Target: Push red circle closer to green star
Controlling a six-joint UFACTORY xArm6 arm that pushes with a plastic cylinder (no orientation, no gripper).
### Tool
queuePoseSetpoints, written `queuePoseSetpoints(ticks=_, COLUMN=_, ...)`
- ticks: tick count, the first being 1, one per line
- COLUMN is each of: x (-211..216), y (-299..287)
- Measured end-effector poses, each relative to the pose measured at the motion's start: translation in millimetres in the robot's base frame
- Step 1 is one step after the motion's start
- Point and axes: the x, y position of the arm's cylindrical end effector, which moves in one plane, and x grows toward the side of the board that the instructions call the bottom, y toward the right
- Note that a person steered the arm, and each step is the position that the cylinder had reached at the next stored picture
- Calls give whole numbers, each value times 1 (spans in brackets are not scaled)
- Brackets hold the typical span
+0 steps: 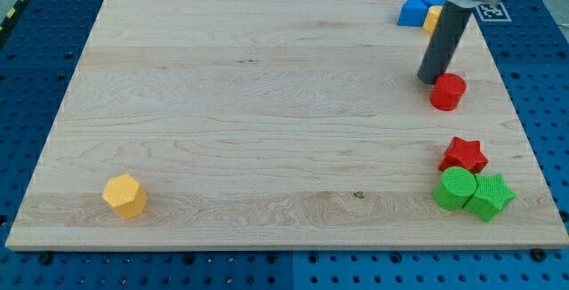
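The red circle [448,92] lies near the board's right edge, in the upper half. My tip [430,79] rests just above and left of it, touching or nearly touching its edge. The green star [491,196] lies at the lower right, next to a green circle [456,189] on its left. A red star [463,156] sits just above those two, between the red circle and the green star.
Two blue blocks [418,7] and a partly hidden yellow block [431,18] sit at the top right behind the rod. A yellow hexagon [124,196] lies at the lower left. The wooden board [267,103] ends close to the right-hand blocks.
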Motion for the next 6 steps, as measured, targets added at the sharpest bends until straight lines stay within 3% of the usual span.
queuePoseSetpoints(ticks=3, x=38, y=15)
queuePoseSetpoints(ticks=6, x=106, y=33)
